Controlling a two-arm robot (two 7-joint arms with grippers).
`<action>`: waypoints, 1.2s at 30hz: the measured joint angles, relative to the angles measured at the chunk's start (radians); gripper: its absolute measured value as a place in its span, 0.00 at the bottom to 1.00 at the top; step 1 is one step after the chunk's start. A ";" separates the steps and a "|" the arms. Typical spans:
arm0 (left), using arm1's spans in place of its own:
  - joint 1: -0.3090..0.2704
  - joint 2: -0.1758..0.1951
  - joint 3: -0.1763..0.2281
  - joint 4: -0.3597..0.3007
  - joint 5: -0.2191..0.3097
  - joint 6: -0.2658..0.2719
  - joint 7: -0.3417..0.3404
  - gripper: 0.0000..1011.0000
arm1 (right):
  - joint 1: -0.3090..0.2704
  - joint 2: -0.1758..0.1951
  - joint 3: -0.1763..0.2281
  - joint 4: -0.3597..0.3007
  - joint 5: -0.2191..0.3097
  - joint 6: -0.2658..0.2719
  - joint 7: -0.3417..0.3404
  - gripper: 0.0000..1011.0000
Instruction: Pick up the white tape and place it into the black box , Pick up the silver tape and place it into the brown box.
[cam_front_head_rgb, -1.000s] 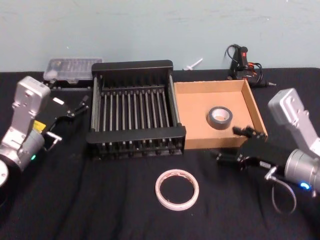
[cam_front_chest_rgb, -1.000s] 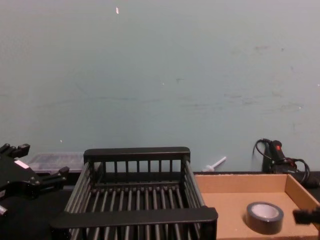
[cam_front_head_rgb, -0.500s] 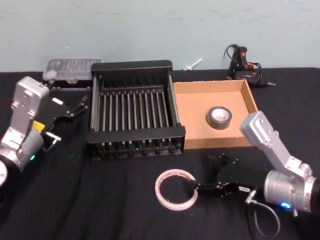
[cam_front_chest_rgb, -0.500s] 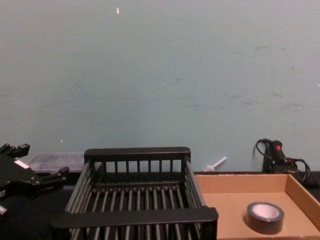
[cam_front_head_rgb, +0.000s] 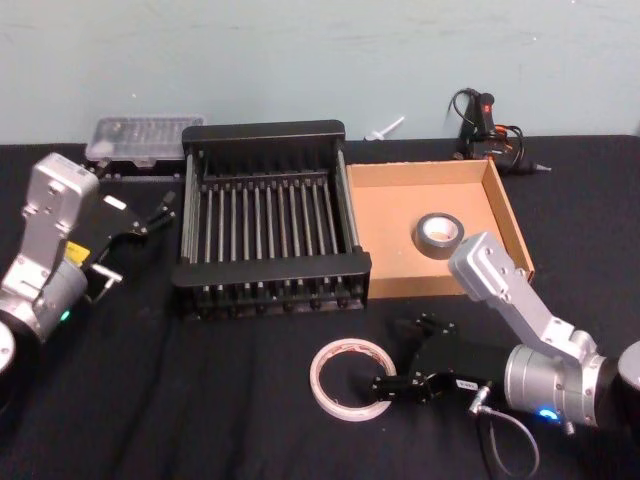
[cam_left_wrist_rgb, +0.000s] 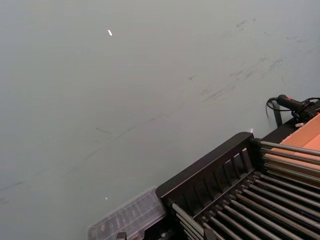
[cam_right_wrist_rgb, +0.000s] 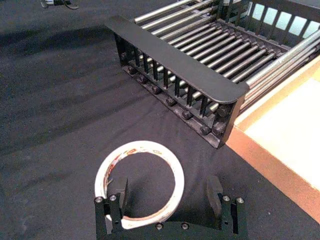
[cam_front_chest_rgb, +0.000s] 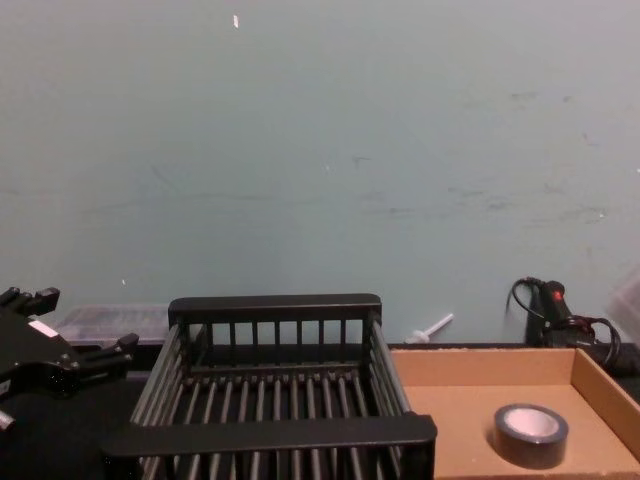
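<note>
A black cloth covers the table (cam_front_head_rgb: 200, 400), with a pale blue-green wall (cam_front_chest_rgb: 320, 150) behind it. The black box (cam_front_head_rgb: 265, 135), a slatted crate, sits at the far middle of the table, and the brown box (cam_front_head_rgb: 505, 210) stands just beside it on the right, their sides touching or nearly so. The silver tape (cam_front_head_rgb: 439, 234) lies flat inside the brown box, toward its near right part. Neither box has anything over its open top.

The right arm reaches in low from the near right. The right gripper (cam_front_head_rgb: 392, 362) sits at the right edge of the white tape (cam_front_head_rgb: 350, 378), its fingers spread wide and nothing gripped; in the right wrist view one finger (cam_right_wrist_rgb: 119, 192) comes down inside the roll's core hole and the other (cam_right_wrist_rgb: 214, 189) stands outside the ring on the cloth. The white tape lies flat on the cloth, near of the black box and well apart from it, with bare cloth between.

The left gripper (cam_front_head_rgb: 158, 214) hangs parked at the far left, just beside the black box's left wall, fingers parted and empty.

A clear plastic case (cam_front_head_rgb: 145, 138) rests at the far left behind the black box. A black and red corded tool (cam_front_head_rgb: 487, 125) lies at the far right behind the brown box. A small white object (cam_front_head_rgb: 385, 129), too small to tell, lies by the wall between them.
</note>
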 joint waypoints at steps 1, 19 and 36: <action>0.000 0.000 0.000 0.000 0.000 0.000 0.000 0.99 | 0.002 0.000 -0.003 0.001 -0.002 0.000 -0.003 0.99; 0.000 0.000 0.000 0.000 0.000 0.000 0.000 0.99 | 0.050 -0.019 -0.046 0.048 -0.025 0.004 -0.010 0.99; 0.000 0.000 0.000 0.000 0.000 0.000 0.000 0.99 | 0.056 -0.032 -0.058 0.064 -0.057 0.000 -0.022 0.99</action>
